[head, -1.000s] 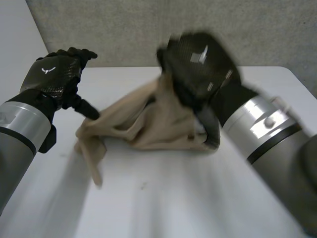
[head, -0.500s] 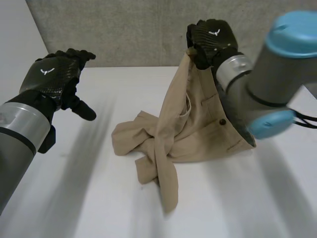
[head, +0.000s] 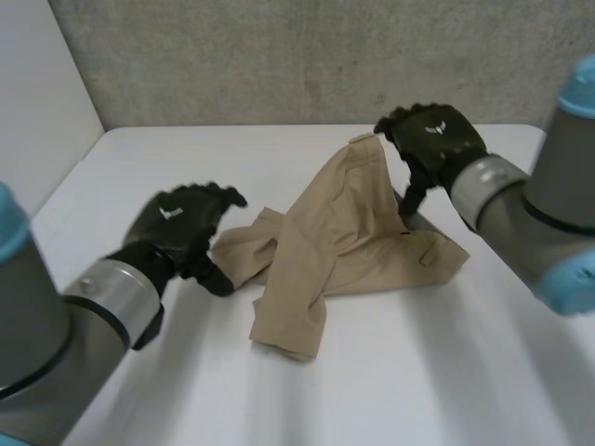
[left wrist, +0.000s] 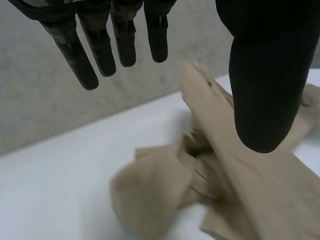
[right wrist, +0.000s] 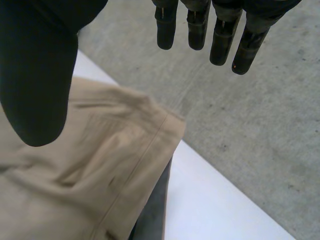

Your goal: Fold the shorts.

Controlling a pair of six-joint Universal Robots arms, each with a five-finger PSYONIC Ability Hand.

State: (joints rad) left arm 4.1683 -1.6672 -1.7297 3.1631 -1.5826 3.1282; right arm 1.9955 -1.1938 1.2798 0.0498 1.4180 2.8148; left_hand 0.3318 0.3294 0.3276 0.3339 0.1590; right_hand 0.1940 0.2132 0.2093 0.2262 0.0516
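Change: the right hand (head: 432,139) has let go of the shorts (head: 344,242), which hung from it half a second ago and now lie lower and spread wider on the bench (head: 400,372). The left hand (head: 181,223) has come in from the far left to the cloth's left edge.
Left arm: it enters at the near left corner, a grey sleeve (head: 56,353) ending in the black hand.
Left hand: it sits just beside the left edge of the shorts. In the left wrist view its fingers (left wrist: 82,55) are straight and spread well apart from the thumb (left wrist: 265,75), and they hold nothing. The cloth (left wrist: 240,180) lies beyond them.
Shorts: tan and crumpled, in the middle of the bench. One leg trails toward the near edge. The body is bunched across the centre. A far corner stands raised next to the right hand.
Right hand: it is at the far right side of the shorts, close by the raised corner. In the right wrist view its fingers (right wrist: 222,40) are straight and apart from the thumb, loose and gripping nothing. The tan cloth (right wrist: 100,170) lies under the palm.
Right arm: grey with a light-blue cap (head: 548,223), it comes in from the right.
Wall: grey concrete (head: 307,56) stands behind the bench's far edge.
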